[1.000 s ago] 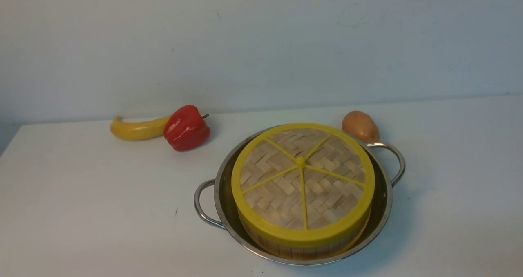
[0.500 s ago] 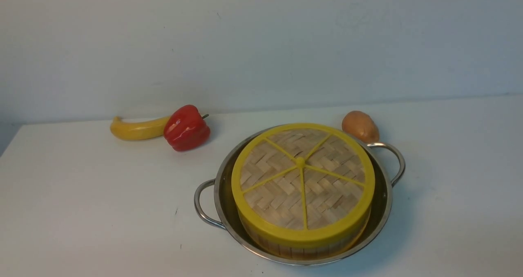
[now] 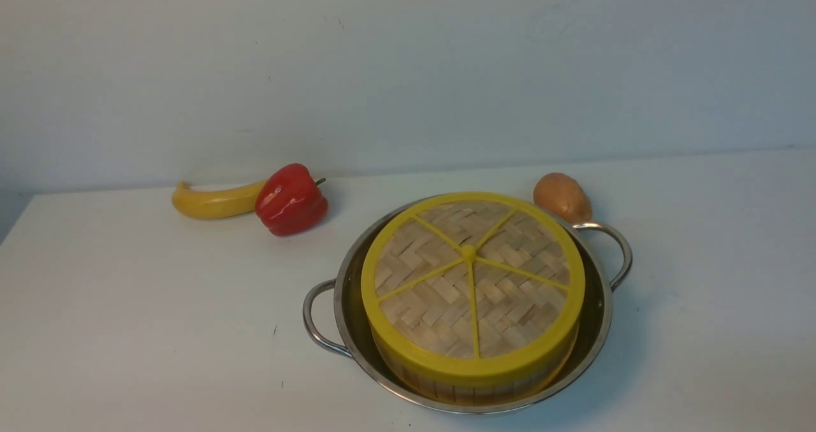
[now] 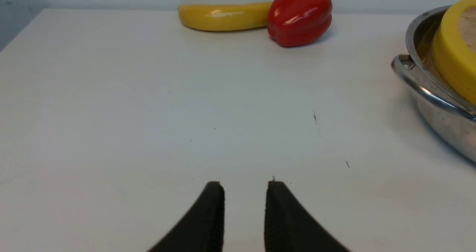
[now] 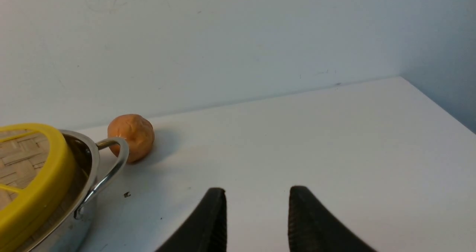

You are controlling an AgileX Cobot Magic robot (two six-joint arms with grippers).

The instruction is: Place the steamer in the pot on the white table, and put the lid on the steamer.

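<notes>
The woven lid (image 3: 472, 279) with its yellow rim and spokes lies flat on the steamer (image 3: 472, 387), whose bamboo wall shows just beneath it. The steamer sits inside the shiny steel pot (image 3: 347, 304) on the white table (image 3: 140, 317). Neither arm appears in the front view. My left gripper (image 4: 245, 187) hovers open over bare table, well to the left of the pot (image 4: 435, 103), with nothing between its fingers. My right gripper (image 5: 256, 192) is open and holds nothing, off to the right of the pot's handle (image 5: 111, 170) and lid (image 5: 41, 185).
A yellow banana (image 3: 213, 201) and a red bell pepper (image 3: 290, 199) lie at the back left of the table. A brown potato (image 3: 562, 196) rests just behind the pot's right handle (image 3: 615, 250). A wall stands behind the table.
</notes>
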